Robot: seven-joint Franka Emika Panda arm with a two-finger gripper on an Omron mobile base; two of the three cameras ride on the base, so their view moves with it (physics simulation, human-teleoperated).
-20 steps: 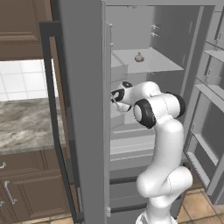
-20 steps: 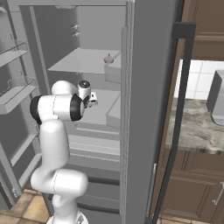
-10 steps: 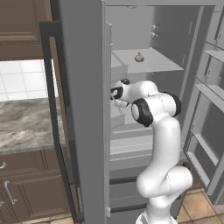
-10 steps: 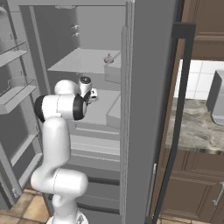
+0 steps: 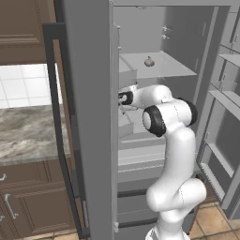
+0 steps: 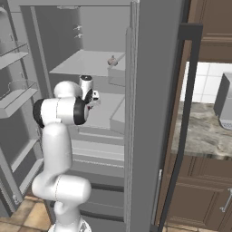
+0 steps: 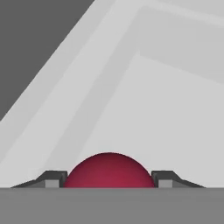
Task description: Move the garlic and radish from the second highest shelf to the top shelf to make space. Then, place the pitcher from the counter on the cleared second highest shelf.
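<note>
The dark red radish sits between my two fingertips in the hand view, and each tip touches one side of it. My gripper is shut on it, low over the pale second highest shelf. From the base views, my hand reaches into the left part of the fridge, partly behind its side wall. The pale garlic rests on the top shelf, also seen from the right as the garlic. The pitcher is out of view.
The open fridge door with its narrow racks stands beside my arm. The marbled counter runs outside the fridge over dark cabinets. A grey appliance stands on the counter.
My hand has risen slightly over the second highest shelf. The garlic has not moved.
</note>
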